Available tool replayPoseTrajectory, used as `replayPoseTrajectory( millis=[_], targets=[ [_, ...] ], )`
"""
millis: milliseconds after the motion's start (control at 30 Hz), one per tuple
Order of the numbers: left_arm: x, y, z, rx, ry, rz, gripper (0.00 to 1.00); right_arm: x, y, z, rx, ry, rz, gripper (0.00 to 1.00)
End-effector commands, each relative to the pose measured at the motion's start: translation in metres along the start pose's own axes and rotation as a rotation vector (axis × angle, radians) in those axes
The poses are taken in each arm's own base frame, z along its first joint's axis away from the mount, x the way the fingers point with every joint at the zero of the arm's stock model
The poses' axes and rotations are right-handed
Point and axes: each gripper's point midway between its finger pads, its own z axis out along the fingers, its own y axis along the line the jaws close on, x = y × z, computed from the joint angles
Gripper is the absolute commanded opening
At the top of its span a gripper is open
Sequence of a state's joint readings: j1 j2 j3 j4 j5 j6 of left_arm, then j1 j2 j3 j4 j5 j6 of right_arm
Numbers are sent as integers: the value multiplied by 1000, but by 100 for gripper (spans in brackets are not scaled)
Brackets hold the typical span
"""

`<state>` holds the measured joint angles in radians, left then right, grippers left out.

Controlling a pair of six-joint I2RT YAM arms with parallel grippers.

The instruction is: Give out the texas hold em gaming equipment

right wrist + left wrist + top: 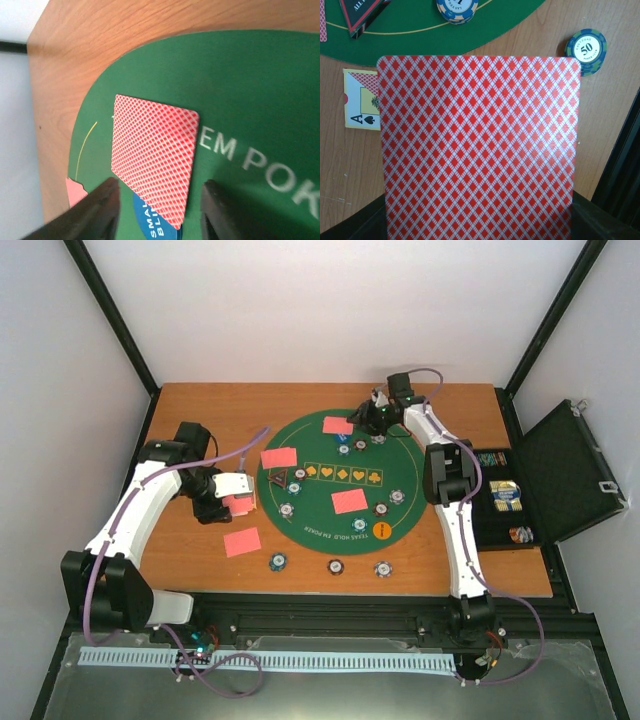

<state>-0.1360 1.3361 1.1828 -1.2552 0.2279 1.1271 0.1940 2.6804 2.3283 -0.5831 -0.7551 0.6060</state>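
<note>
My left gripper (233, 496) is shut on a red-backed card (480, 150), held over the wood left of the green mat (320, 465). The card fills the middle of the left wrist view, with the fingers showing at its lower left and right. My right gripper (363, 420) is open over the mat's far edge. In the right wrist view its fingers (97, 212) straddle a red-backed card (152, 157) without touching it. That card lies partly over a blue button disc (155, 229). More cards (279, 457) (349, 501) lie on the mat and one card (242, 541) lies on the wood. A black-red triangular marker (279, 478) and an orange button (381, 530) sit on the mat.
Poker chips (278, 561) (335, 566) (383, 568) lie along the mat's near rim, others on the felt. A "50" chip (585, 47) and a pack showing an ace of spades (361, 102) lie under my left gripper. The open black case (545, 480) stands at the right.
</note>
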Motion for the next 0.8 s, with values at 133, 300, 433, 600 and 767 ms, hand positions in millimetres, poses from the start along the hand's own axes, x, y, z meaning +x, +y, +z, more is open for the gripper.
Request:
replayPoseTrajectory(
  millis=[133,300,433,600,767],
  targets=[
    [-8,2,-9,-17,-33,-14,10,-9,49,-71,79,-93,-99,57],
    [-11,-2,-12,-18,-60,-25,10,24,101,-109,15,-120,-163,66],
    [-15,-5,-17,-14,-77,-30,9,88,137,-114,-53,-105,-206,81],
    [-13,-5,-19,-20,-70,-28,8,189,163,-89,-134,-3,-233,86],
    [-13,-4,-23,-32,-69,-23,8,278,196,-63,-251,98,-247,85]
  ],
)
